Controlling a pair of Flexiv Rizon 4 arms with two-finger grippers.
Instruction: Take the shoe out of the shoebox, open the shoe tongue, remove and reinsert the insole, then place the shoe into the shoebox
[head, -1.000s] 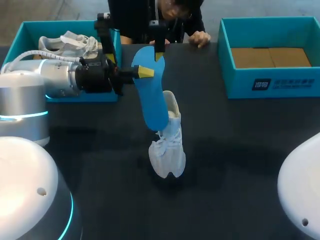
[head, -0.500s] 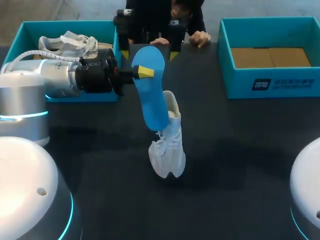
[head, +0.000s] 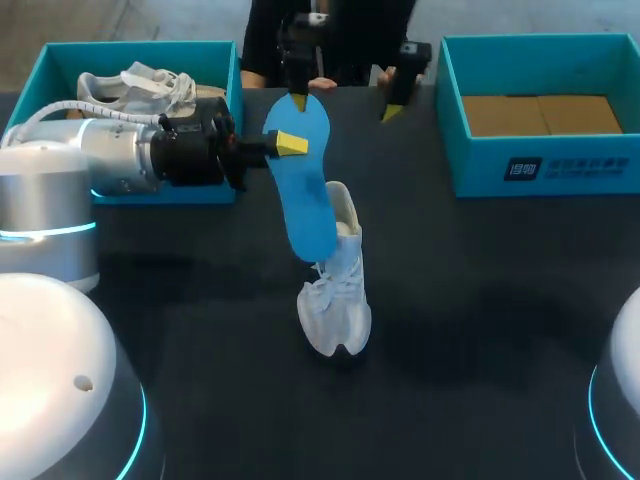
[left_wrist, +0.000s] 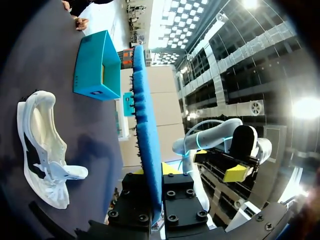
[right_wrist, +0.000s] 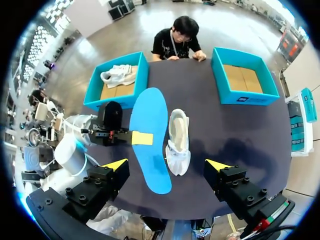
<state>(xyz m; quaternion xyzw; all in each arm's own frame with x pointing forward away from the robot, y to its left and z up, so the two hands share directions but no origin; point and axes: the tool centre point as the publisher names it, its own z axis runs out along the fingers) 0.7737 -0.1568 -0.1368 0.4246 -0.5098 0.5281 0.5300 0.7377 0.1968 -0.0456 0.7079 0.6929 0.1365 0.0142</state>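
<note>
Holding the insole: the left jaws are clamped on the blue insole (head: 305, 195), one yellow fingertip (head: 291, 144) pressed flat on the face turned toward the robot; the left wrist view shows the insole edge-on between the two fingers.
Left arm: the left arm (head: 100, 165) comes in level from the left, its wrist in front of the left shoebox.
Insole: it hangs nearly upright, off the counter (head: 480, 300) and gripped in its upper part. In the head view its lower end crosses the heel opening of the shoe; I cannot tell whether the two touch.
Shoe: the white shoe (head: 338, 290) lies on the counter about midway between the two shoeboxes, out of both. Its toe points toward the robot and its heel toward the far edge, with the mouth wide open and the laces loose.
Right jaws: they are spread far apart with nothing between them, high above the counter. The two yellow fingertips (head: 299, 101) and (head: 391, 113) show near the far edge, one just above the top of the insole. The right wrist view looks straight down on the insole, the shoe and both boxes.
Left shoebox: the teal left shoebox (head: 50, 65) at the far left holds a second white shoe (head: 135, 85).
Right shoebox: the teal right shoebox (head: 545, 165) at the far right shows only its brown cardboard bottom.
Person: a person's hands (right_wrist: 200, 56) rest on the counter's far edge, between the boxes.
</note>
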